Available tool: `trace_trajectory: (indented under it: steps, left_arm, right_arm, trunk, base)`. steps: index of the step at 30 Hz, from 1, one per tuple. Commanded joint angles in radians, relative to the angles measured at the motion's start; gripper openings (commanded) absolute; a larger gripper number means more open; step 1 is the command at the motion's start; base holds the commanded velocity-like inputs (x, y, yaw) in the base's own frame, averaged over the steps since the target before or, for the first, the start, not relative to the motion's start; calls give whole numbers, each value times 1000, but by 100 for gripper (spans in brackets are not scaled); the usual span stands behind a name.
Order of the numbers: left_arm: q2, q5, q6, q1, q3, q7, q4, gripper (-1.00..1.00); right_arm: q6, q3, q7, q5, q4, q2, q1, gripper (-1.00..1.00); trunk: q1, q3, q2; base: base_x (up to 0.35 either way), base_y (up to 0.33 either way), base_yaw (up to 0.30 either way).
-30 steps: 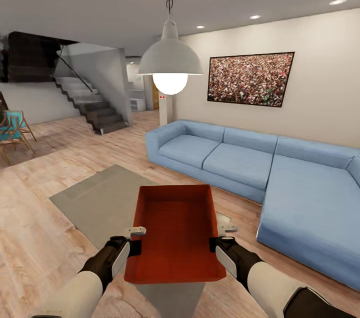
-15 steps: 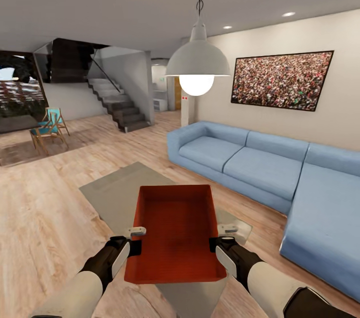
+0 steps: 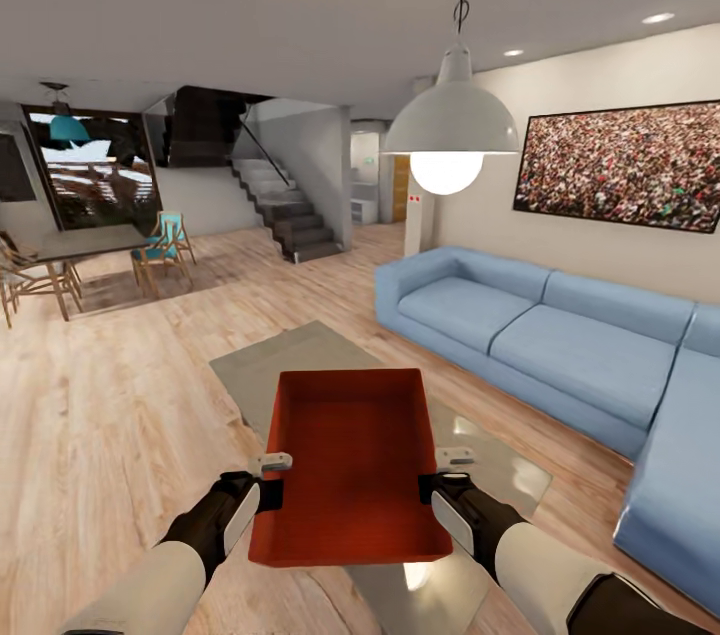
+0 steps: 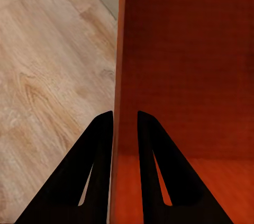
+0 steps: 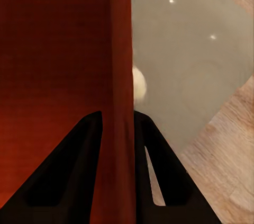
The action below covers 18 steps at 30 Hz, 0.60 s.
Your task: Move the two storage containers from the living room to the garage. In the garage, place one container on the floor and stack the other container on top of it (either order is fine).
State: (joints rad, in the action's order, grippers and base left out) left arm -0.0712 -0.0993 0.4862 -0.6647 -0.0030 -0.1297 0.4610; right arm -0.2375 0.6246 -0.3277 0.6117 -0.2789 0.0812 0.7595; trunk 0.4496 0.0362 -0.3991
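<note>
Orange-red bin: the storage container (image 3: 350,465) sits low centre of the head frame, open top up, held off the ground between your two arms.
Left gripper: your left gripper (image 3: 272,463) is at the bin's left wall; left wrist view shows the two dark fingers (image 4: 95,166) straddling that wall (image 4: 124,75), one outside, one inside, clamped on it.
Right gripper: your right gripper (image 3: 452,460) is at the bin's right wall; right wrist view shows its fingers (image 5: 79,171) either side of the wall (image 5: 120,49), pinching it.
Bin position: both grips are about halfway along the long sides; bin looks level, empty inside.
Under the bin: glass coffee table (image 3: 500,475) over a grey rug (image 3: 270,365), lamp reflection on the glass; the table lies directly below and right of the bin.
Floor: light wood planks (image 3: 110,415), left half of the frame.
Right side: blue sofa (image 3: 560,345) runs from mid frame to lower right, near your right arm.
Overhead: white pendant lamp (image 3: 450,130), upper centre-right, lit.
Wall: large framed picture (image 3: 620,165), upper right.
Far back: dark staircase (image 3: 285,210) centre-left, doorway just right of it.
Far left: dining table (image 3: 75,250) with wooden chairs, one teal chair (image 3: 165,240).
</note>
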Motion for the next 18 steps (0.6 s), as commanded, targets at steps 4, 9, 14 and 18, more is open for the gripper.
trace_trajectory:
  steps: [4, 9, 14, 18]
  left_arm:
    - [4, 18, 8, 0, -5, -42, -18, -100]
    - [4, 18, 8, 1, -5, -42, -18, -100]
    - [4, 18, 9, 0, -5, -42, -18, -100]
    - [4, 18, 9, 0, -5, -42, -18, -100]
  right_arm:
    - [-3, 0, -7, -5, -6, 0, 1, -100]
    - [-3, 0, -7, -5, -7, -1, 1, -100]
    - [-3, 0, -7, -5, -6, -1, 1, -100]
    - [-3, 0, -7, -5, -6, -1, 1, -100]
  trunk:
    - [0, 1, -1]
    - [0, 4, -1]
    - [0, 6, -1]
    - [0, 8, -1]
  base:
    - [0, 0, 300]
    - [0, 0, 300]
    - [0, 0, 300]
    - [0, 0, 300]
